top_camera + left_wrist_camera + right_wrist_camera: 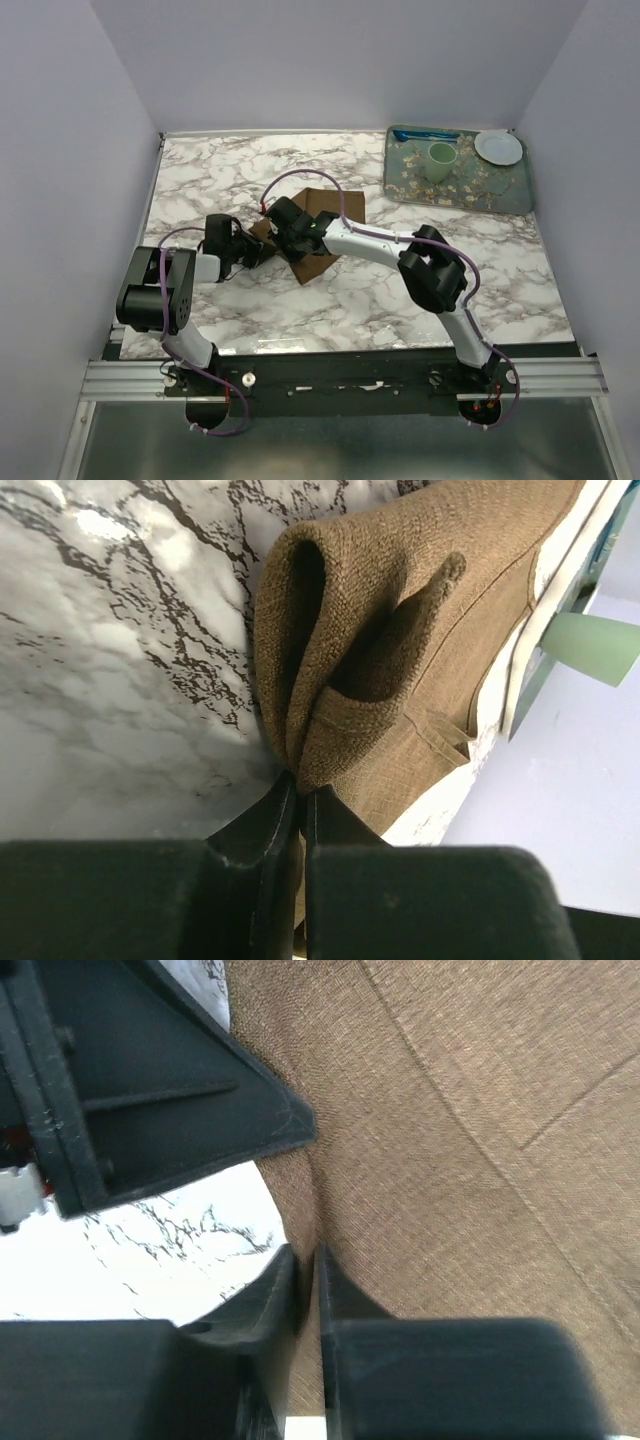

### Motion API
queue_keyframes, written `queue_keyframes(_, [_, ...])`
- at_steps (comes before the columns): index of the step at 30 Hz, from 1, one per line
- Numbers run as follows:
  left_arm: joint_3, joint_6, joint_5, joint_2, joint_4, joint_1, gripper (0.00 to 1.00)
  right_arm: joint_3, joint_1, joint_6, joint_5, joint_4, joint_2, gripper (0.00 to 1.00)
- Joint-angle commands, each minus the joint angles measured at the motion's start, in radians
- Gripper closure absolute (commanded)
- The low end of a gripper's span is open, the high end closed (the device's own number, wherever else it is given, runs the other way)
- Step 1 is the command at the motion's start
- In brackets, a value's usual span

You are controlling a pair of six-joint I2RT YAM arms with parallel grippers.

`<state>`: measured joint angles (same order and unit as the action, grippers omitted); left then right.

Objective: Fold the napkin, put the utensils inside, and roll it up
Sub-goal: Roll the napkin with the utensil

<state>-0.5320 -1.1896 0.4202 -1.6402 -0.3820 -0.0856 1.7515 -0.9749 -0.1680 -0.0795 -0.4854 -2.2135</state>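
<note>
The brown napkin (322, 228) lies folded on the marble table, its left end bunched into a loose roll (340, 650). My left gripper (256, 252) (301, 788) is shut on the lower edge of that bunched end. My right gripper (287, 228) (307, 1256) sits just beside it, over the napkin's left part, its jaws slightly open and opening. The left gripper's black body (150, 1090) shows close by in the right wrist view. No utensils show on or in the napkin.
A patterned tray (505, 195) stands at the back right with a green cup (441, 158), a white plate (498, 147) and a blue utensil (425, 134) along its far edge; too small to tell which kind. The cup (590, 648) also shows in the left wrist view.
</note>
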Motion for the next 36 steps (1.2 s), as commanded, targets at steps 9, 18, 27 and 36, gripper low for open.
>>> queue_keyframes(9, [-0.060, 0.012, -0.011, 0.049, 0.150, -0.005, 0.96, -0.056, -0.085, 0.117, -0.196, 0.051, 0.074, 0.27])
queue_keyframes(18, [-0.075, -0.010, 0.029, 0.075, 0.176, -0.003, 0.96, -0.121, -0.150, 0.160, -0.414, 0.168, 0.021, 0.21])
queue_keyframes(27, [-0.071, -0.021, 0.037, 0.080, 0.172, -0.005, 0.96, -0.150, -0.159, 0.214, -0.555, 0.264, -0.032, 0.34])
queue_keyframes(36, [-0.066, -0.013, 0.043, 0.072, 0.177, -0.002, 0.97, -0.179, -0.159, 0.226, -0.602, 0.323, -0.075, 0.49])
